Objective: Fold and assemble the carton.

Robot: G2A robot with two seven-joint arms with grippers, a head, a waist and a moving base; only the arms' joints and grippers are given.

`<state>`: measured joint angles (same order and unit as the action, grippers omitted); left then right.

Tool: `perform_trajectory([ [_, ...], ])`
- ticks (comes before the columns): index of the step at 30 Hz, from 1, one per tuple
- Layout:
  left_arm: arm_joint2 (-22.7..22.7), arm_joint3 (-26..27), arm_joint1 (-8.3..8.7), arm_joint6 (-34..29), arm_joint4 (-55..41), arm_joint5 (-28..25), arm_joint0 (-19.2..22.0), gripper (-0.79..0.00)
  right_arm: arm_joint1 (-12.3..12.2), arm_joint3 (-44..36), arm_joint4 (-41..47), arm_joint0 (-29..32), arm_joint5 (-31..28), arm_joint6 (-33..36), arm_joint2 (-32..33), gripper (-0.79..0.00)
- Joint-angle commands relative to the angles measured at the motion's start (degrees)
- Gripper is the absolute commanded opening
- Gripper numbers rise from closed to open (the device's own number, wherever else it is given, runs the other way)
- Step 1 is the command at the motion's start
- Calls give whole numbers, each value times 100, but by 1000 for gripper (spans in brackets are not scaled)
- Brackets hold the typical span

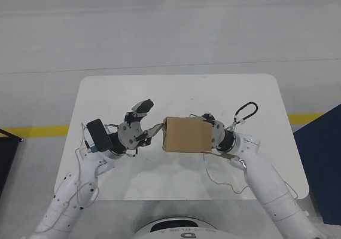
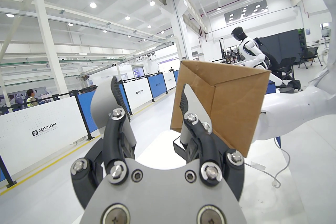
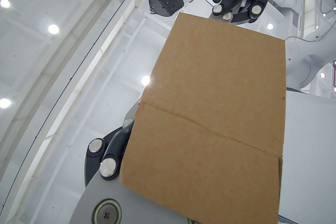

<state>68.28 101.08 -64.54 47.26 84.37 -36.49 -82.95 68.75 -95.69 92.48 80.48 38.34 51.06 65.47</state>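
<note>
Brown carton hangs squared-up over the middle of the counter, clear of the surface. Right gripper appears clamped on its right end, fingers mostly hidden behind cardboard. Left gripper sits at the opposite end, fingers apart, one tip right at the carton's edge. Next fold prob. needs the right arm steady while the left presses flaps along creases w/o crushing panels. Contents: can't tell, interior hidden by the panels.
</note>
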Motion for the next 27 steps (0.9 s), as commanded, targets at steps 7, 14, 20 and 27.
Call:
perform_trajectory([
  [7,-42,172,21,-30,162,-24,-84,-175,14,68,119,-19,-15,-115,20,-785],
  [14,210,97,46,26,-32,151,-158,-172,12,4,147,10,-4,-110,79,-785],
  [20,826,-84,128,149,-163,312,-491,-92,-12,55,113,61,-154,-272,301,-785],
  [27,1253,-174,183,217,-252,337,-715,0,-104,-334,164,450,-491,-1162,1007,-785],
])
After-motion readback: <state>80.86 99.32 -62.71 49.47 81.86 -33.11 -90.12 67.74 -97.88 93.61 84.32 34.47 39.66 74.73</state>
